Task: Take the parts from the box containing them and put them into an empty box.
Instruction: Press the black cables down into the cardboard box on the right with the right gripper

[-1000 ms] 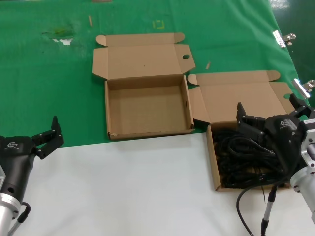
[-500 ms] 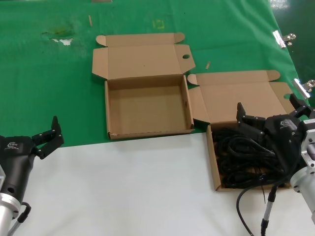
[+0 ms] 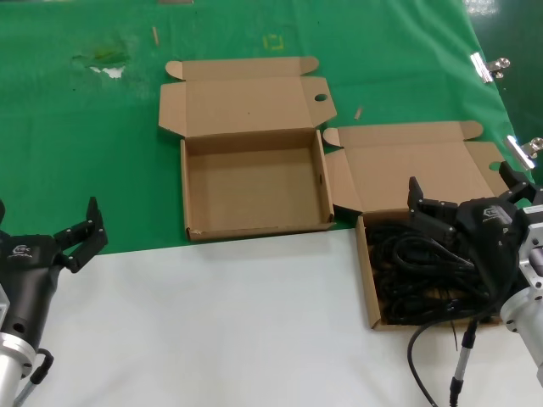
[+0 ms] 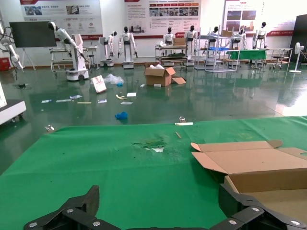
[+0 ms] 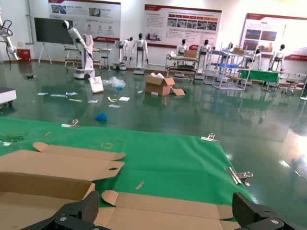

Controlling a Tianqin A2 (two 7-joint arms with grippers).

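The right gripper (image 3: 462, 202) is hovering with its black fingers spread wide over the shallow brown cardboard box (image 3: 367, 280) at the right, the one full of black coiled power cables (image 3: 416, 275). It is gripping nothing. The left gripper (image 3: 83, 237) is waiting low at the left near the front edge of the green cloth, also spread open and empty.

The cables are lying in one tangled heap inside this box, and I cannot separate single bundles. The loops are mostly running across the box from its left wall toward the right gripper, so the long axis of the heap seems to go side to side; where the plugs are pointing I cannot tell.

In my judgement the danger is the tangle: if the fingers close on one loop, neighbouring cables may be coming up together and then dropping on the table, or the light box may be dragged. The robot's own black cable (image 3: 420, 356) is hanging just beside the box front and could be mistaken for a part.

The empty brown cardboard box with a small round hole in its lid (image 3: 254, 182) is standing open on the green cloth (image 3: 85, 153), to the left of the full one.
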